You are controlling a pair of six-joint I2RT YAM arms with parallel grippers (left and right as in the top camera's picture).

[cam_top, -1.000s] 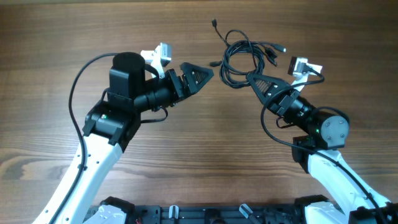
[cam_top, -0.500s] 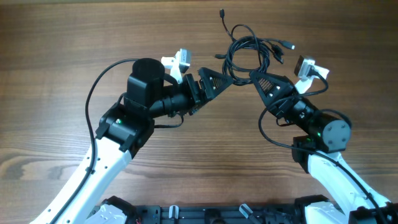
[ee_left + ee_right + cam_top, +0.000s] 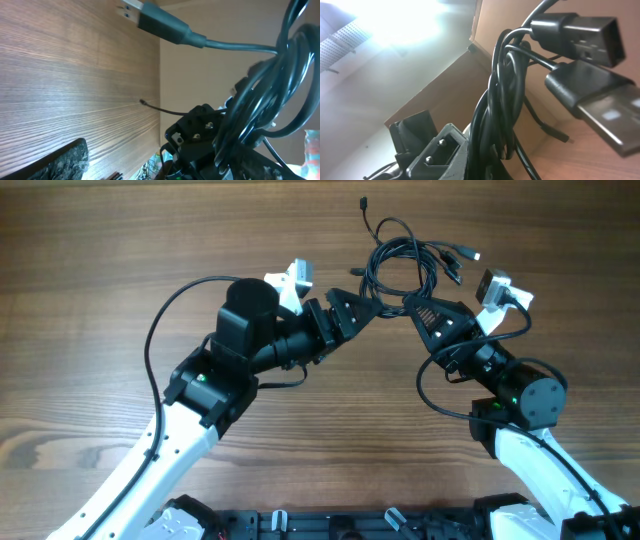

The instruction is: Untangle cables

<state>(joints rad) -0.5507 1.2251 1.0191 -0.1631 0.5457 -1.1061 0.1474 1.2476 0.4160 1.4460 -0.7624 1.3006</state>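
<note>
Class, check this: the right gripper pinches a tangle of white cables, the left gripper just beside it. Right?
No: the cables are black, not white, as the overhead view shows. The right gripper does pinch them, the left gripper just beside.

Left arm (image 3: 185,415): extends up and rightward, wrist rolled; left tool (image 3: 358,304) with jaws apart, both fingers (image 3: 60,161) in wrist view.
Right arm (image 3: 520,395): angles up-left; right tool (image 3: 412,304) clamped on cables (image 3: 400,265).
Tool tips near each other.

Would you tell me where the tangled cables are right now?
Overhead, the cables are at the far side, right of centre, gripped at their near edge by the right claw, the left claw close on their left.
</note>
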